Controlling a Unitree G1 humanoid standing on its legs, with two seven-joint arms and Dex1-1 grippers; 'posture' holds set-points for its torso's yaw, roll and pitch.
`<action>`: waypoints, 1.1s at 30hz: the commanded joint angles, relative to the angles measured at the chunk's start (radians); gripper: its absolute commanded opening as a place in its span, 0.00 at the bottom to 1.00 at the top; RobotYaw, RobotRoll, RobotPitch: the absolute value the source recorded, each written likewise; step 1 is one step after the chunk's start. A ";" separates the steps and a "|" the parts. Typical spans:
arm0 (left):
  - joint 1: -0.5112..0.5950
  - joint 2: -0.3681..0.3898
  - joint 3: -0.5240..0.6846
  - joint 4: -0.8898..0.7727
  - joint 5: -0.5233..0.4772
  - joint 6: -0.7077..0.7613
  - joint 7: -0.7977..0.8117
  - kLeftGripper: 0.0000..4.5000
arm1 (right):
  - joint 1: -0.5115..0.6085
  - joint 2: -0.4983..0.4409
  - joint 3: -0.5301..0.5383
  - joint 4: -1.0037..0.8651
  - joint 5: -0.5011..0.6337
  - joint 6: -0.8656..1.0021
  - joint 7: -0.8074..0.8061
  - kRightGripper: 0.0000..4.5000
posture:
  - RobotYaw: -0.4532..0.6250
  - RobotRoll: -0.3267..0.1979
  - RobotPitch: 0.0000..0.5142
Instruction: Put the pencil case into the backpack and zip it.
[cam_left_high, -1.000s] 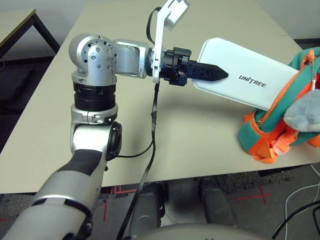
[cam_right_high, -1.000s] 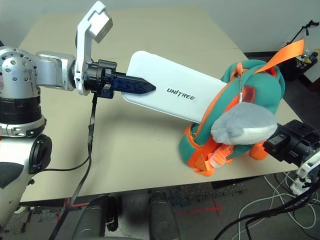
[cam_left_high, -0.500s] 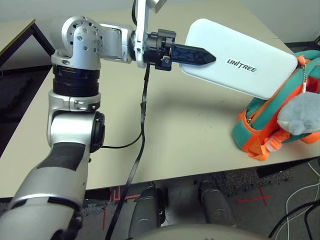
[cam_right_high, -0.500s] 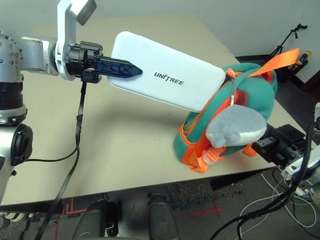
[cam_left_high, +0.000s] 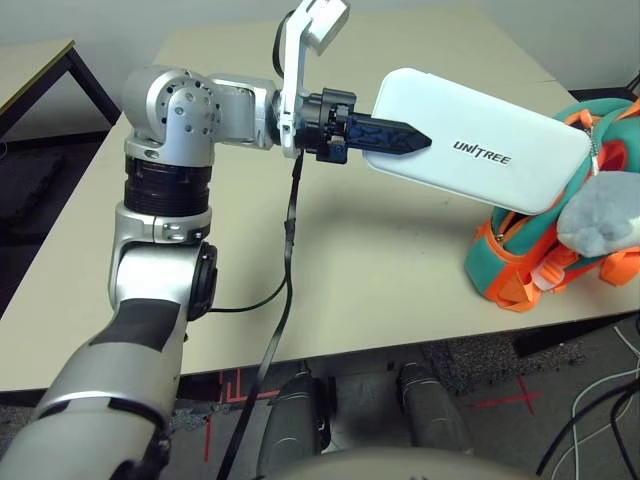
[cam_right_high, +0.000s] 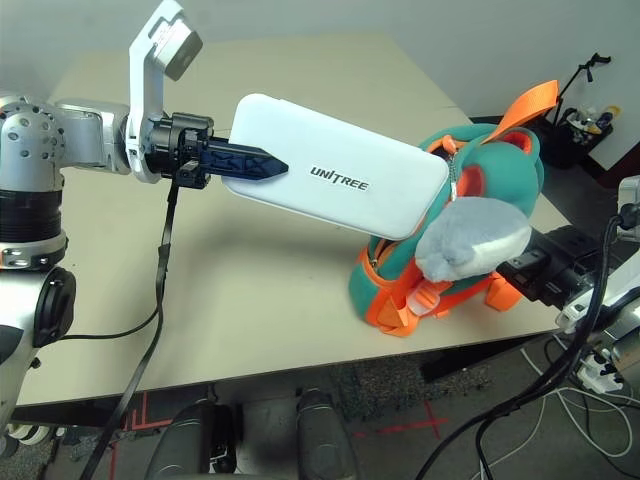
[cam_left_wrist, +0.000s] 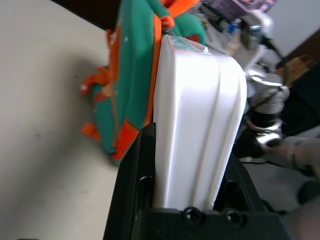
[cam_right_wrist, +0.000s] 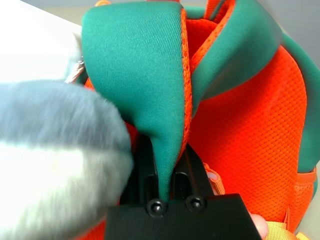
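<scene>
My left gripper (cam_left_high: 385, 135) is shut on the near end of the white pencil case (cam_left_high: 480, 155), lettered UNITREE, and holds it in the air, slanting down to the right. The case's far end hangs at the mouth of the teal and orange backpack (cam_right_high: 505, 195), which stands near the table's right front corner. A grey plush shark (cam_right_high: 470, 245) hangs on its front. In the right wrist view my right gripper (cam_right_wrist: 167, 170) is shut on the backpack's teal flap (cam_right_wrist: 140, 65), holding it back from the orange lining. The left wrist view shows the case (cam_left_wrist: 197, 115) clamped between the black fingers (cam_left_wrist: 135, 165).
The beige table (cam_left_high: 380, 270) is bare under the raised case. A black cable (cam_left_high: 285, 260) hangs from my left wrist over the front edge. The backpack sits close to the right edge, with cables on the floor (cam_right_high: 520, 420) beyond it. Another table (cam_left_high: 35, 60) stands far left.
The case's far end has lifted out of the backpack's mouth and now hangs at it. The teal flap stands pulled back wider, showing more orange lining. The camera has shifted too.
</scene>
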 joint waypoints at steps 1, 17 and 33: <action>-0.018 -0.005 -0.052 0.043 0.073 -0.084 0.001 0.30 | 0.011 0.007 -0.002 -0.046 0.036 -0.025 -0.007 0.00 | 0.18 0.62 0.20; -0.122 -0.098 -0.093 0.239 0.216 -0.265 -0.041 0.30 | 0.126 0.011 -0.037 -0.109 0.145 -0.069 -0.069 0.00 | 0.15 0.62 0.22; -0.182 -0.253 -0.365 0.349 0.393 -0.402 -0.229 0.30 | 0.084 -0.124 -0.014 -0.035 0.234 -0.061 -0.060 0.00 | 0.20 0.62 0.27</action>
